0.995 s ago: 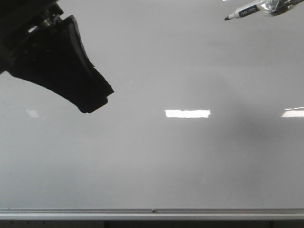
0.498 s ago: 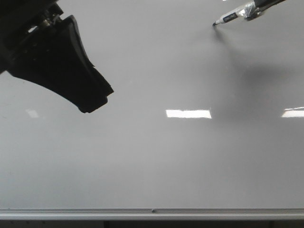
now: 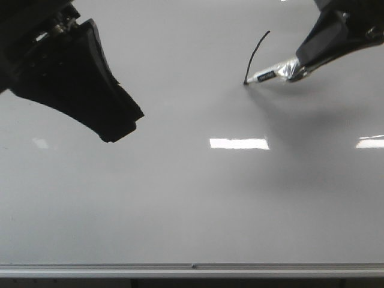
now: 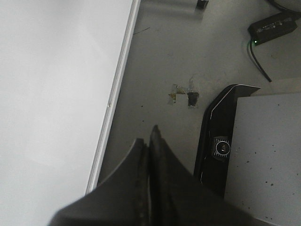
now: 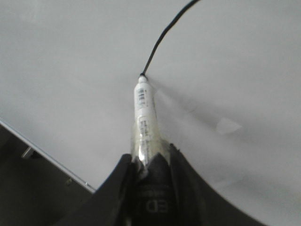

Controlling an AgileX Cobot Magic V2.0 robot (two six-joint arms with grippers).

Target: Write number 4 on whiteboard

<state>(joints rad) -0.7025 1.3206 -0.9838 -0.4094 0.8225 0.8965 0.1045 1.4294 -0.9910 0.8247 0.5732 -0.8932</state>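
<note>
Lowered, right fingers [image 3: 295, 67] pinching marker [image 3: 271, 74] have drawn a black stroke [image 3: 256, 55]; left fingers [image 4: 150, 141] pressed together

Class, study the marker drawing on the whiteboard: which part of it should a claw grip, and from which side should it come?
Grip the rear of the marker, from behind along its length, as the right claw does. The barrel is slim and tilted, tip on the whiteboard, so this leaves the tip and the stroke visible.

Soft overhead light is glaring in bright rectangles on the glossy whiteboard [image 3: 192, 204] — a diffuse shadow is spreading beneath the right gripper [image 3: 298, 65]; the near left gripper [image 3: 123, 129] is appearing dark and blurred.
</note>
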